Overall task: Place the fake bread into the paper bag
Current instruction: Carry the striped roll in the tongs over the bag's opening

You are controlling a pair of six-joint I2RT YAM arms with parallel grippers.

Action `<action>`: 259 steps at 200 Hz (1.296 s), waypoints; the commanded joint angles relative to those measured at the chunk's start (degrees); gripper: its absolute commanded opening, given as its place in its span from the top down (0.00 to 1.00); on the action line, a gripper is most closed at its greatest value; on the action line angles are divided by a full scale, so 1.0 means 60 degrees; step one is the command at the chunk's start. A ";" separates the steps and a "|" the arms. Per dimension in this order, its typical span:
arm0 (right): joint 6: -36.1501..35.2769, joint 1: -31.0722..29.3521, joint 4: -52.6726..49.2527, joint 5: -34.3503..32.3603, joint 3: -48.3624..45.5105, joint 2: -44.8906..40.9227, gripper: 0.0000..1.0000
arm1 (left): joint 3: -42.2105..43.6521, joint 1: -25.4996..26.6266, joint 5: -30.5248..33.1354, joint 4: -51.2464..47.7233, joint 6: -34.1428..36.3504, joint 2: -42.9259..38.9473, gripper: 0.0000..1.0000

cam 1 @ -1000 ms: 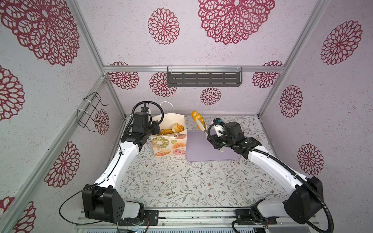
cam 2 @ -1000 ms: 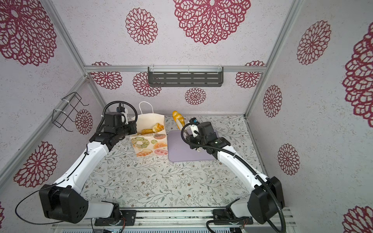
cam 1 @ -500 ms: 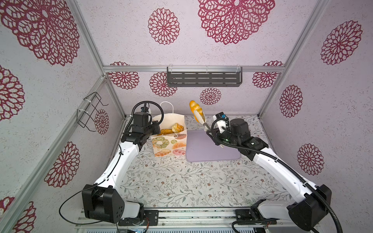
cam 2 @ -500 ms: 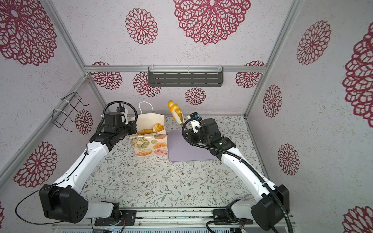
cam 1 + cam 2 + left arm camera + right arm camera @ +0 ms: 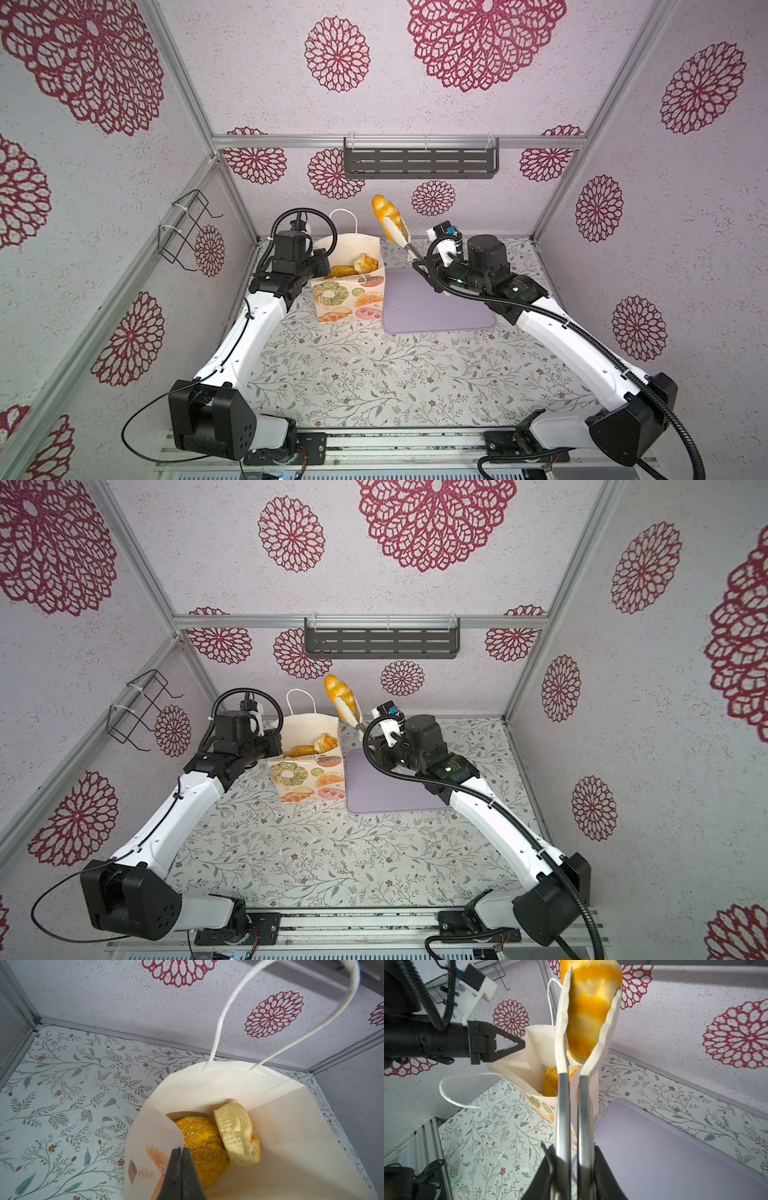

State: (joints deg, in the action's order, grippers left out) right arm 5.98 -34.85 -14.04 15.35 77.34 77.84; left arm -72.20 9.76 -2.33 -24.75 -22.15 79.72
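1. Right wrist view: my right hand clamps tongs that grip a fake bread loaf, its long axis tilted.
2. The paper bag, by the desk's far edge, opens below the loaf and toward the left edge. My left hand pinches its rim.

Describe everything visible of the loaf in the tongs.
The loaf is a long oval toy bread, glossy golden-orange with pale diagonal bands, spongy-looking. It is held in the air, tilted, free end up toward the back wall. Only the tongs touch it, their white scalloped tips pinching its lower half from both sides; the right gripper clamps the tongs' metal arms. It sits above the right edge of the paper bag; whether over the mouth, I cannot tell.
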 commanded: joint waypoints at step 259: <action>-0.0408 -0.0988 -0.0505 0.0569 0.1491 0.1469 0.73 | -0.0167 0.0144 -0.0182 0.0039 0.0062 -0.0269 1.00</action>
State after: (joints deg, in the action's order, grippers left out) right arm 4.47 -40.34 -18.63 18.26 83.05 87.18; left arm -72.20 9.76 -2.46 -24.84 -22.15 79.53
